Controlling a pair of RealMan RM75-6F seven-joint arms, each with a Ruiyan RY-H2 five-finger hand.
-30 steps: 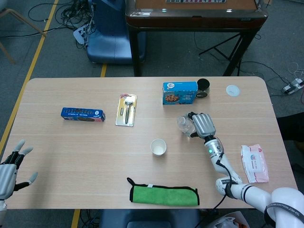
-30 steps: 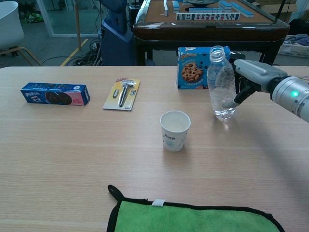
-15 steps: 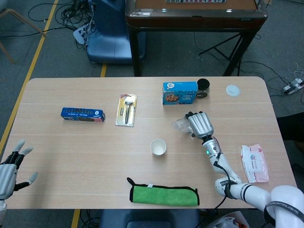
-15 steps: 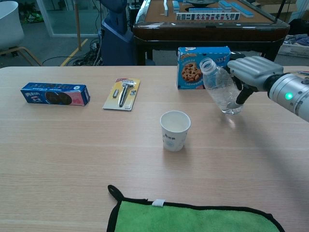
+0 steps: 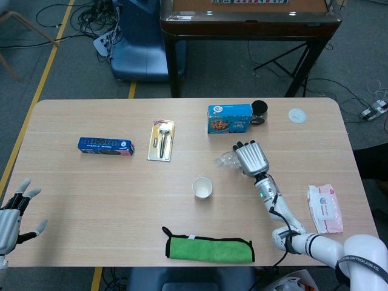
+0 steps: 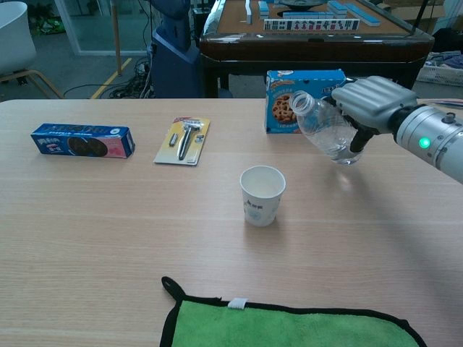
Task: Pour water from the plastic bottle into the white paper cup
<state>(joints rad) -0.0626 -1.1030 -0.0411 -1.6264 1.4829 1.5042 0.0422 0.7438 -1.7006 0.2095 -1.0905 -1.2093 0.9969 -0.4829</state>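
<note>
Chest view is showing the right hand [image 6: 365,101] gripping the clear plastic bottle [image 6: 323,133], which is tilting further than half a second ago, its uncapped mouth now leaning up and left toward the cup while its base is held just above the table [image 6: 108,238]. Head view is showing the bottle's neck reaching further toward the cup than before. The white paper cup [image 6: 262,195] is standing upright, well apart from the bottle's mouth, in the same spot. The left hand [image 5: 11,213] is waiting at the table's near left corner, fingers spread, holding nothing, unchanged. The bottle is ribbed and see-through, the cup smooth and tapered, the tabletop pale wood grain.
</note>
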